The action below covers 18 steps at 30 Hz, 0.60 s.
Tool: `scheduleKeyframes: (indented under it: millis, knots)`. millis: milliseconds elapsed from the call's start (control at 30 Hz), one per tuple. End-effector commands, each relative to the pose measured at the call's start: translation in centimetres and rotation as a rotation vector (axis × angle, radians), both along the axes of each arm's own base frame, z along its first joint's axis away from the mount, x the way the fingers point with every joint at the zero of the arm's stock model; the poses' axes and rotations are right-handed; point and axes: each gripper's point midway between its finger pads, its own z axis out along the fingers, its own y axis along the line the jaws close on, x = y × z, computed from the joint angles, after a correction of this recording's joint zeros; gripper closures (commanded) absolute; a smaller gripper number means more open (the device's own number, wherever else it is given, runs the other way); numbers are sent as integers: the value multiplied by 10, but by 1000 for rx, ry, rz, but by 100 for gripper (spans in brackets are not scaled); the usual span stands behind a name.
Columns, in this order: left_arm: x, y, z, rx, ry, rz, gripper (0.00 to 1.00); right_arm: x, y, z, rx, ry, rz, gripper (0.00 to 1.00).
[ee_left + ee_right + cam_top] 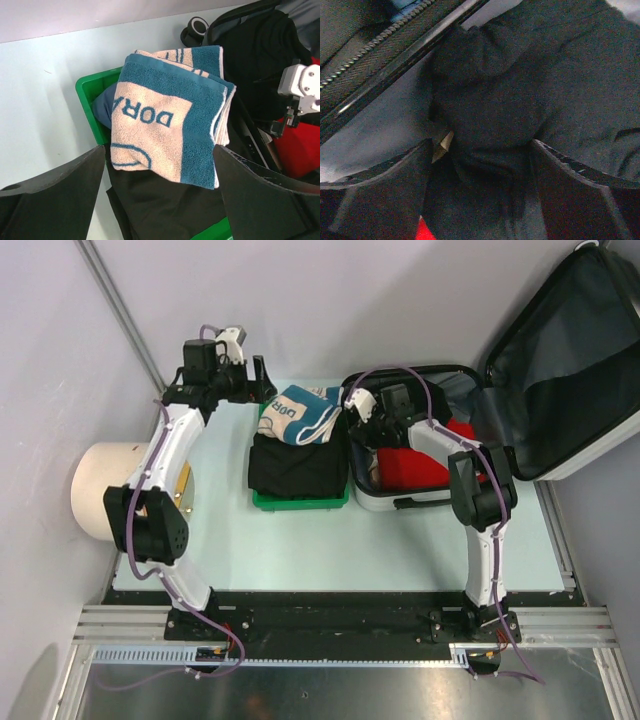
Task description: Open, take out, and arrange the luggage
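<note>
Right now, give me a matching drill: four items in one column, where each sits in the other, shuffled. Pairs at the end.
Items
1. towel
2. green tray
3. cream cylinder
4. red cloth

Places
A. far left of the top view
B. inside the open luggage
C. right beside the luggage, on its left
D. on top of the black clothes in the tray

Pairs: 1-D, 2-C, 3-A, 4-B
</note>
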Motion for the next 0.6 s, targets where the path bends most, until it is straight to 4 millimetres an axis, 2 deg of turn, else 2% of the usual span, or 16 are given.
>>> scheduleKeyframes:
  millis: [0,33,100,133,200,233,300,333,367,400,433,467,500,533,567]
  knots:
    - [-10,-2,11,1,-34,-45,7,38,-19,15,-29,-173,-89,25]
    - [-10,-3,12,-5,-32,-47,7,40,-22,24,-10,-181,-101,35]
    - [-10,-8,19,-25,-42,-69,7,38,-22,38,46,-170,-101,42]
    - [-10,-11,19,-39,-35,-77,7,36,-21,47,104,-153,-93,52]
    - [-11,-22,29,-69,-47,-127,8,31,-22,69,162,-143,-76,62]
    - [-9,-27,28,-68,-48,-143,8,29,-17,80,217,-125,-64,70]
    - [-10,-43,38,-60,-83,-197,8,27,-28,90,252,-93,-77,82]
    - [-8,-48,36,-42,-93,-220,8,26,-28,97,282,-72,-74,94]
    - [-8,-55,37,-32,-106,-240,9,28,-37,99,298,-61,-91,100]
    - [-11,-69,45,-22,-131,-277,9,27,-39,103,317,-52,-97,100]
    - [-9,-77,44,7,-155,-309,9,26,-40,107,359,-31,-104,100]
    - [-9,-85,51,20,-183,-332,8,28,-49,110,383,-21,-123,100]
    - [-14,-103,52,32,-200,-374,7,28,-54,115,410,-12,-131,100]
    - [-15,-112,53,62,-231,-415,5,25,-53,122,451,7,-118,100]
    - [-15,-122,51,82,-249,-449,0,26,-61,125,494,31,-146,100]
